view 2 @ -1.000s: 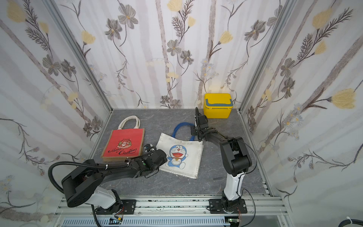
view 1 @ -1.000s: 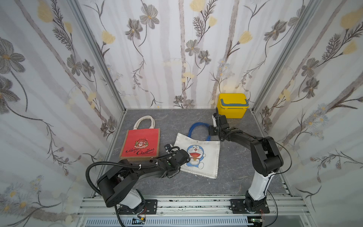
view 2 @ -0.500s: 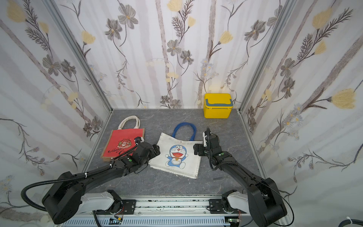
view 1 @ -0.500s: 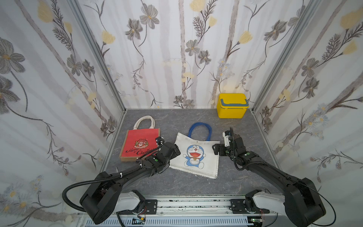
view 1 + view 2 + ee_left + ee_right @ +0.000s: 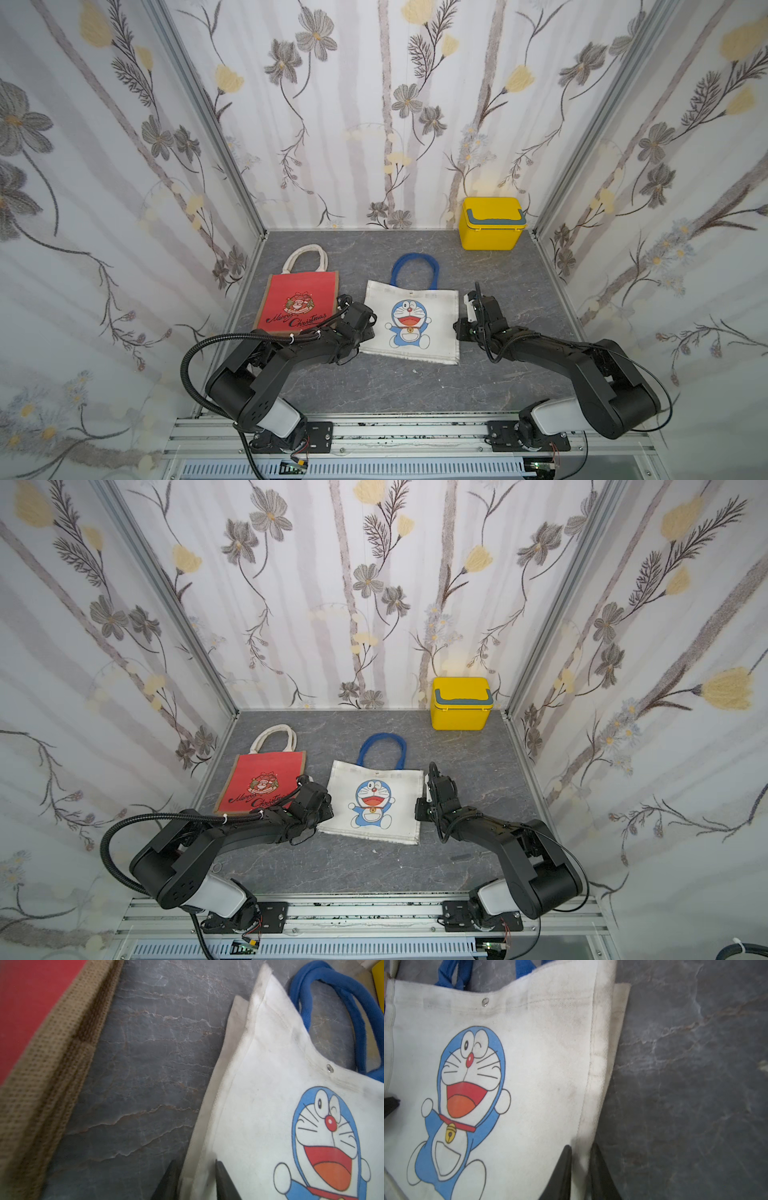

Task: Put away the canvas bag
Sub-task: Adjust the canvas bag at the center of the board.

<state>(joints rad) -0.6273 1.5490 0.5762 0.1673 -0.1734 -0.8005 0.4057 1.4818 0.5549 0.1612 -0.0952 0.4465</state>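
- Canvas bag [image 5: 411, 320]: white, cartoon-cat print, lying flat near the middle of the grey marbled tabletop [image 5: 395, 386] in both top views; blue handles [image 5: 414, 266] at its 12 o'clock end.
- Left gripper [image 5: 196, 1164]: at the bag's 8 o'clock edge. In the left wrist view its dark fingers [image 5: 223, 1180] stand either side of the side seam, closing on the cloth.
- Right gripper [image 5: 580, 1149]: at the bag's 3 o'clock edge. In the right wrist view the jaws stand close together, pinching the side seam.
- Red Christmas bag [image 5: 301, 305]: flat, cream handles, at 9 o'clock of the canvas bag, with a strip of bare table between them.
- Yellow box [image 5: 490, 224]: grey handle, lid on, at 1 o'clock of the canvas bag, in the back corner, well apart.
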